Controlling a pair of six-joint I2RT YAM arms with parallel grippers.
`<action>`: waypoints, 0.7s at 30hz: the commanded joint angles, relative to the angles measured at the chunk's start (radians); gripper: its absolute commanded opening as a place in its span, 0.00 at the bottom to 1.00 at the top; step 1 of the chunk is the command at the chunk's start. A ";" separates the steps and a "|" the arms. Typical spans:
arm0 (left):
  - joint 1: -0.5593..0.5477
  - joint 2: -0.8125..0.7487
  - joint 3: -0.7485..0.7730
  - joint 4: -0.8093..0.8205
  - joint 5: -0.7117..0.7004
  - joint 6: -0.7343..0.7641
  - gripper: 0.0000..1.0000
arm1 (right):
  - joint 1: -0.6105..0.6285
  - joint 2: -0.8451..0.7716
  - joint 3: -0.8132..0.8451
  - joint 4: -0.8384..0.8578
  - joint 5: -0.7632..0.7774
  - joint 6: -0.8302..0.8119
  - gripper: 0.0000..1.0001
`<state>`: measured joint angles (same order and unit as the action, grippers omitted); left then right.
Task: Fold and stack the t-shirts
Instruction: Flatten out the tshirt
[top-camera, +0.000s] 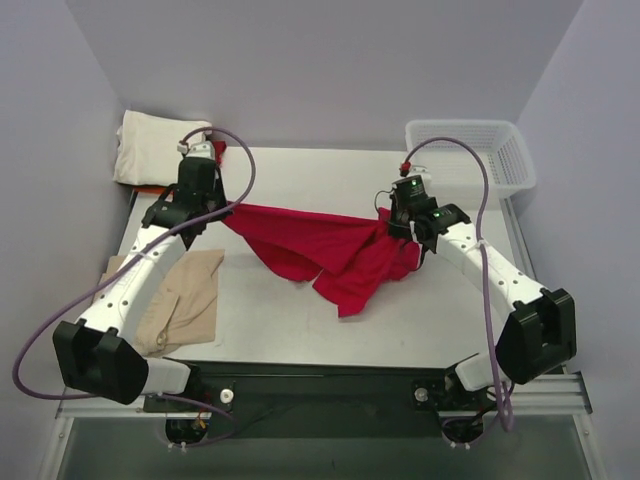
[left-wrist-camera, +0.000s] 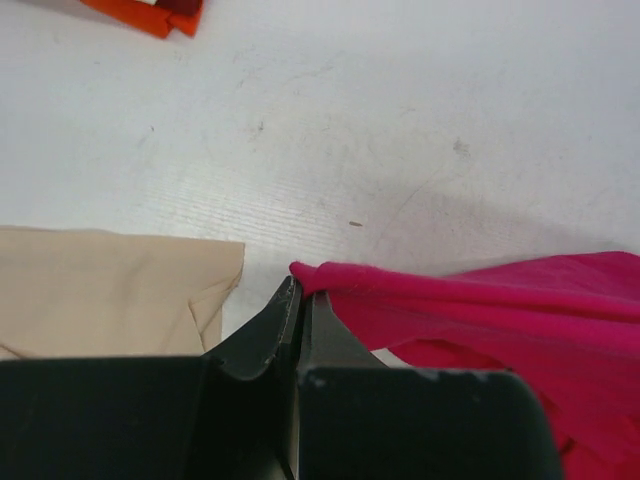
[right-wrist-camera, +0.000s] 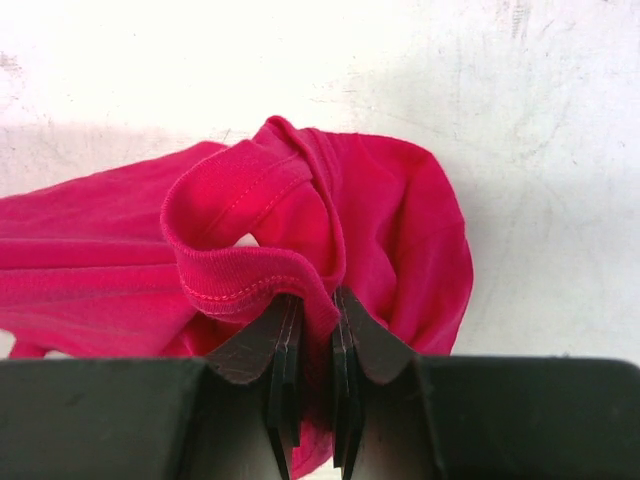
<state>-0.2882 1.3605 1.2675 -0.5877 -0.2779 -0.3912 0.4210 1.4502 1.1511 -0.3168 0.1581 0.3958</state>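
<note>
Left gripper: jaws pressed together on a corner of the crimson t-shirt, only a thin fold of cloth showing between the tips. Right gripper: jaws clamped on a bunched fold of the same shirt, a stitched hem curling in a loop above the fingers; whether that hem is collar, sleeve or bottom edge cannot be told. Crimson t-shirt: in the top view, held between left gripper and right gripper, long axis running 9 o'clock to 3 o'clock across the middle of the table, mid-section sagging toward 6 o'clock, a loose flap trailing to about 5 o'clock; crumpled, so front, back and sleeves are not distinguishable. Tan t-shirt: lying flat at 8 o'clock, partly covered by the left arm; its corner sits just beside the left jaws. Cream-white t-shirt: folded, at 10 o'clock in the far corner. Orange-red t-shirt: cut off by the frame edge in the left wrist view. Basket: at 2 o'clock, well apart from the cloth.
</note>
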 joint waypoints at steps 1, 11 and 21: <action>0.023 -0.054 0.104 -0.027 -0.081 0.040 0.00 | -0.022 -0.082 0.077 -0.053 0.077 -0.020 0.00; 0.046 -0.119 0.341 -0.113 -0.121 0.112 0.00 | -0.022 -0.212 0.215 -0.088 0.024 -0.116 0.00; 0.063 -0.150 0.585 -0.161 -0.148 0.160 0.00 | -0.001 -0.379 0.213 -0.105 -0.129 -0.228 0.00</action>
<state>-0.2607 1.2503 1.7657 -0.7300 -0.3016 -0.2821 0.4282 1.1271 1.3777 -0.3748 0.0177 0.2432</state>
